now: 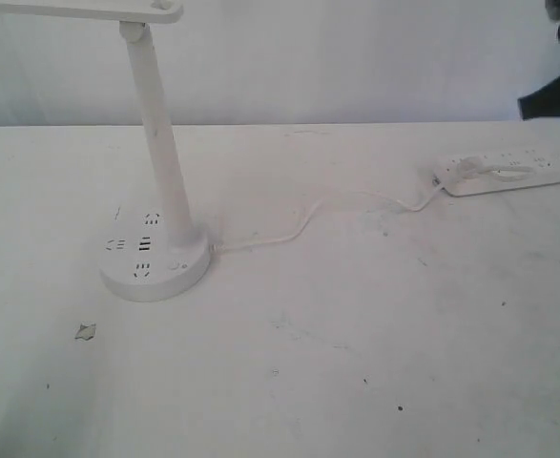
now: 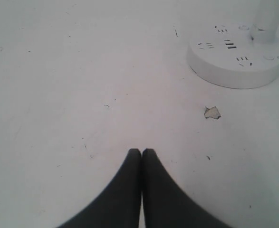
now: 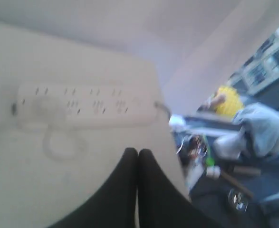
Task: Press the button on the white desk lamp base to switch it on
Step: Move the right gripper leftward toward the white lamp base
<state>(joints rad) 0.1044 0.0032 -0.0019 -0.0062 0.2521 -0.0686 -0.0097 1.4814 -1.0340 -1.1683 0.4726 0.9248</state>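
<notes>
The white desk lamp base [image 1: 155, 260] sits on the left half of the white table, with its tapered stem [image 1: 162, 143] rising to the lamp's head at the frame's top left. The button [image 1: 176, 265] is a small faint ring on the base's top, at the front beside the stem. The left wrist view shows the base [image 2: 234, 61] and the button [image 2: 269, 57] some way ahead of my left gripper [image 2: 141, 151], which is shut on nothing above bare table. My right gripper [image 3: 138, 151] is also shut on nothing, hovering near the table's far right edge.
A thin white cord [image 1: 294, 227] runs from the base to a long white power strip [image 1: 510, 170] at the back right, also seen as the power strip [image 3: 82, 105]. A small chipped patch [image 1: 86, 331] marks the table. A dark part of the right arm [image 1: 551, 95] shows top right.
</notes>
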